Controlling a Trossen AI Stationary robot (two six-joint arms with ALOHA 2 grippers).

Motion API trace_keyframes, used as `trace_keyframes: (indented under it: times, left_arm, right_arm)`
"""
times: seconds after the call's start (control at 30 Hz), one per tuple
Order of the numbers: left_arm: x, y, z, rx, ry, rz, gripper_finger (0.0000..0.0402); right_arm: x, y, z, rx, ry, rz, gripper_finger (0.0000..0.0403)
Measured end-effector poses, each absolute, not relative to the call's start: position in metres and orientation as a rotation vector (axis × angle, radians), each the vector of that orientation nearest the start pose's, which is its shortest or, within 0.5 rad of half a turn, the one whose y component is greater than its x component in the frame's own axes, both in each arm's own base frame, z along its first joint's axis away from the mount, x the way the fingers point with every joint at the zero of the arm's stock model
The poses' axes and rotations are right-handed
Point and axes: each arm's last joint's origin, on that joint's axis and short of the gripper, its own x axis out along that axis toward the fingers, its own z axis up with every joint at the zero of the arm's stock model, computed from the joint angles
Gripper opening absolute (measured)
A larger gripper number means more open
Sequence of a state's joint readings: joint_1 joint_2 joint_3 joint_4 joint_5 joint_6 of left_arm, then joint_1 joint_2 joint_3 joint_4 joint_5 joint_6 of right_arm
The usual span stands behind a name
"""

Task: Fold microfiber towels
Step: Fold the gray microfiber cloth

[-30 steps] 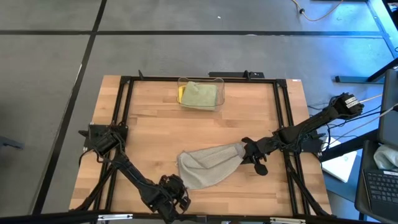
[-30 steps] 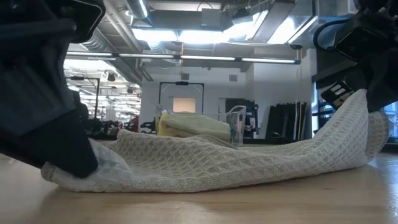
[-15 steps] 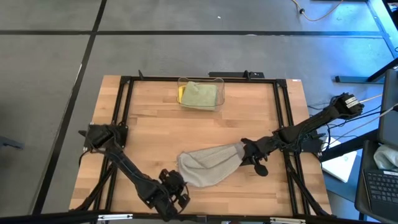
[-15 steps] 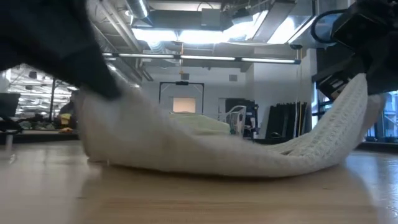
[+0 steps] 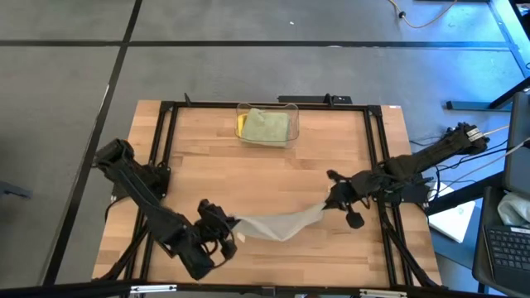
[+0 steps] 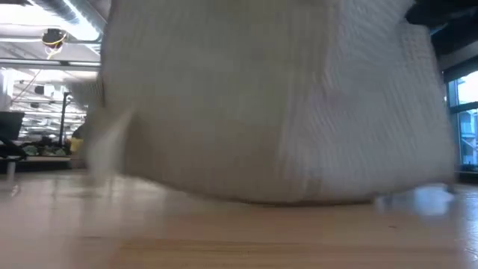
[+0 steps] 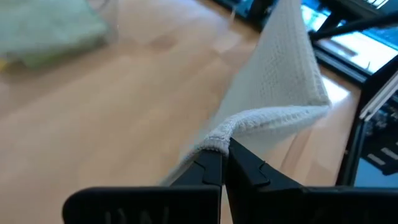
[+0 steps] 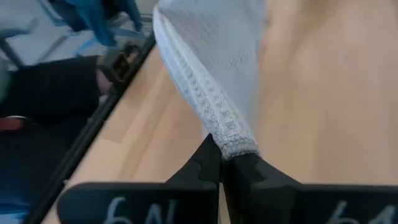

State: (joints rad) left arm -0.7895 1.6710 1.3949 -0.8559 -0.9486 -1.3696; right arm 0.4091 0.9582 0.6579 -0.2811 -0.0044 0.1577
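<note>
At the far edge of the wooden table (image 5: 273,178) stands one clear plastic bin (image 5: 267,124), well away from both sets of fingers. It holds two folded cloths: a pale sage green microfiber towel (image 5: 267,127) on top, and a yellow microfiber towel (image 5: 241,124) showing only as a strip at the bin's side beneath it.

One more cloth is out on the table: a grey waffle-textured microfiber towel (image 5: 281,223), stretched in a sagging band between the two arms. The left gripper (image 5: 228,223) has its two dark fingers (image 7: 208,171) pressed together on one hemmed corner of it, the cloth rising away from the fingertips. The right gripper (image 5: 330,199) likewise has its fingers (image 8: 208,163) clamped on the opposite end, the stitched edge bunched just at the tips. In the low view the grey cloth hangs close in front, lifted off the boards with only its lowest belly near the surface.

So three towels are visible in all, and one bin.
</note>
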Motion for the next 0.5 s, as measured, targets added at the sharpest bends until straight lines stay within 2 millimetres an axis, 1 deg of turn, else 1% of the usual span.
trace_keyframes:
  times: [0.1,0.2,0.33,0.5]
  left_arm:
    - [0.249,-0.215,0.291,-0.408,0.439,0.551,0.0]
    - [0.249,-0.214,0.293,-0.372,0.437,0.548,0.0]
    - [0.249,-0.214,0.293,-0.336,0.437,0.543,0.0]
    - [0.245,-0.216,0.292,-0.295,0.448,0.533,0.0]
  right_arm:
    - [0.18,0.076,0.266,-0.008,0.586,0.307,0.0008]
    - [0.176,0.073,0.274,-0.028,0.56,0.264,0.0008]
    - [0.174,0.069,0.277,-0.076,0.533,0.189,0.0008]
    - [0.172,0.065,0.274,-0.164,0.55,0.073,0.0008]
